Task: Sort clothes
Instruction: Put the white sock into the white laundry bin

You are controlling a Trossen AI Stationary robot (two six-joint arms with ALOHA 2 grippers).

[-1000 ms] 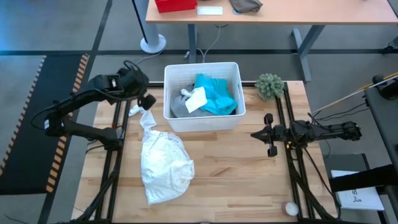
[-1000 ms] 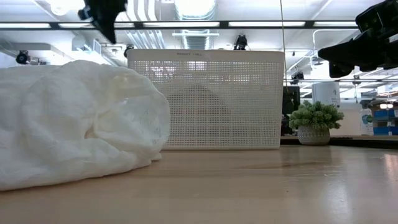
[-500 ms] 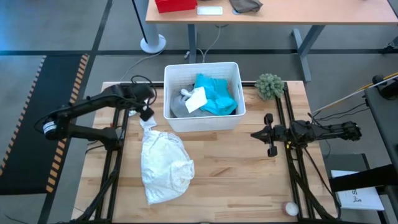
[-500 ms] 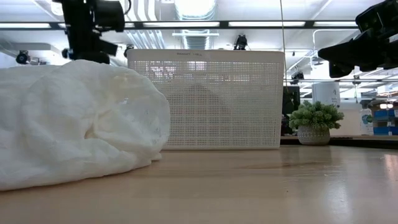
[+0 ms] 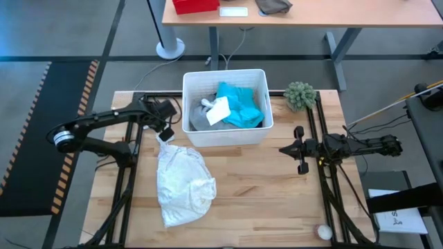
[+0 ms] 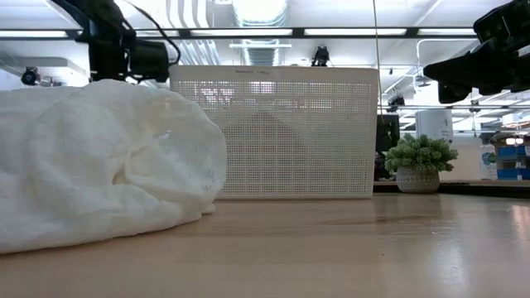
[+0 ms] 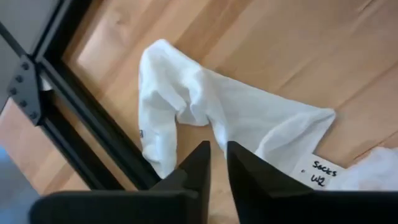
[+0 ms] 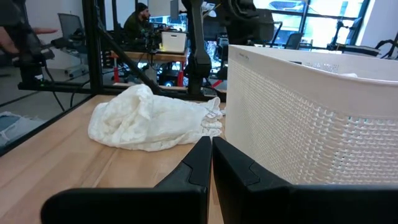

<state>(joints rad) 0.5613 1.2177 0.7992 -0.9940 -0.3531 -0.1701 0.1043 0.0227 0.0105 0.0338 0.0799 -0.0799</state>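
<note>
Pale wooden planks make up your table (image 5: 263, 187), with a white slatted plastic basket (image 5: 225, 135) at its far middle holding a turquoise piece (image 5: 239, 104), a grey tee (image 5: 199, 119) and a small white cloth (image 5: 217, 111). Your left gripper (image 5: 163, 129) hangs just beside the basket's left wall, over a white sock by the end of the crumpled white shirt (image 5: 181, 181); its fingers are nearly together with a slim gap and nothing between them. To take this well, spread the fingers first, then come straight down on the narrow white strip (image 7: 205, 118) rather than the metal frame rail (image 7: 81, 124) next to it, and pinch a full fold, not an edge. The shirt's long axis runs from that end near the basket toward the table's near edge, where its bulk lies bunched. Your right gripper (image 5: 299, 149) waits, pressed closed, at the table's right side.
</note>
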